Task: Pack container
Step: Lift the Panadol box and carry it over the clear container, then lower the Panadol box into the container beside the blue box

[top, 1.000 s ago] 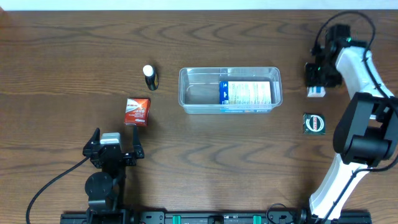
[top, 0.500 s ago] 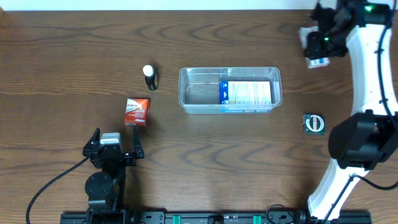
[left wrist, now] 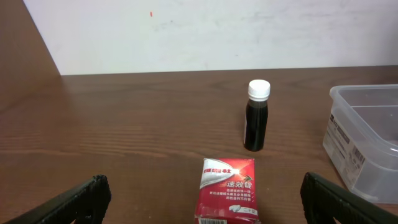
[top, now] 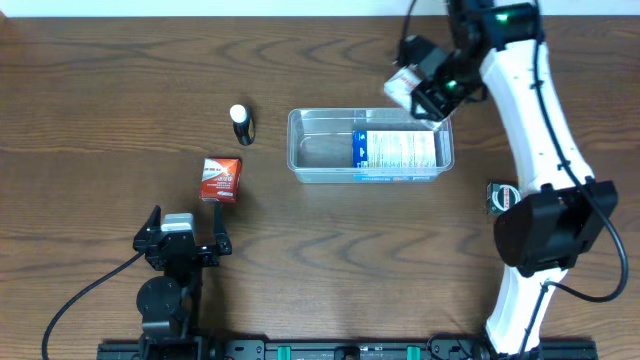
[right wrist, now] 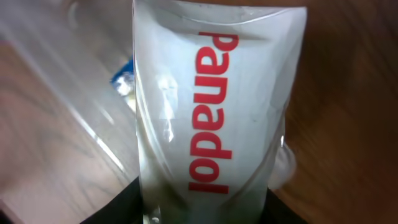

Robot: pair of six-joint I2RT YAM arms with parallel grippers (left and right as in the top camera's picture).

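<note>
Right claw (top: 432,85) is clamping the Panadol box (right wrist: 211,106). The wrist view is showing the white carton filling the gap between the jaws, red lettering running along its length. It is hanging in the air at the upper right of the overhead frame, over the top right corner of the container (top: 293,150).

The container is sitting on the counter (top: 100,100) at centre frame, long side left-right. A blue-and-white box (top: 395,150) is already lying in its right half and the left half is looking bare.

Handling, my read: the carton is light and thin-walled, so it's crushing easily. Gripping across the narrow faces near one end looks right, with a moderate squeeze. The tub is thin clear plastic, light, probably flexing and sliding if nudged. If it needs holding, I'd take the rim or a long wall, not the corners.

Left claw (top: 186,230) is sitting at lower left with jaws wide apart, holding nothing. A red box (top: 220,178) is lying just in front of it, and a dark bottle with white cap (top: 240,124) is standing beyond.
</note>
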